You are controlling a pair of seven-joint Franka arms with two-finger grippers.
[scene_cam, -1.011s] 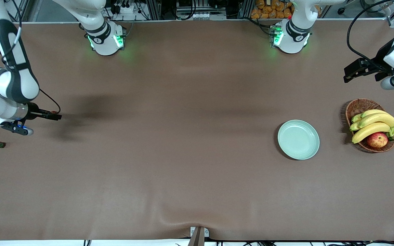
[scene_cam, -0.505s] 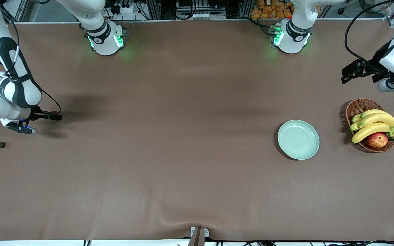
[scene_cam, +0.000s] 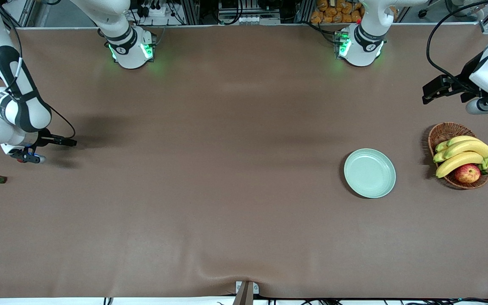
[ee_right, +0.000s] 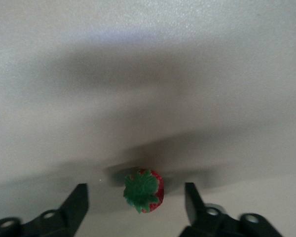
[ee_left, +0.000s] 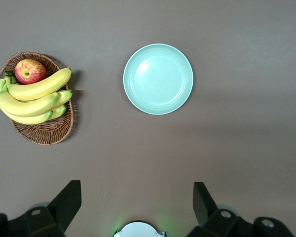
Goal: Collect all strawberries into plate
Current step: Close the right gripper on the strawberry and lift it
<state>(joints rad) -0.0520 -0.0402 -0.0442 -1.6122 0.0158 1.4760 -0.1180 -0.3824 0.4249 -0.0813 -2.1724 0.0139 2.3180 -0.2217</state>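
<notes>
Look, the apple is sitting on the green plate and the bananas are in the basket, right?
Not quite. The apple is in the basket with the bananas, not on the plate. The plate has nothing on it. The front view shows this, and the left wrist view does too.

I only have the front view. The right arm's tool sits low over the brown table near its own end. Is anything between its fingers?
Observer: Yes. The right wrist view shows a small red strawberry with a green leafy cap lying on the table between the open fingers of the right tool. Neither finger touches it.
Operator: And the other arm?
Observer: It waits. Its wrist view shows the left tool open with nothing between its fingers, looking down on the empty pale mint-green round plate.
</notes>
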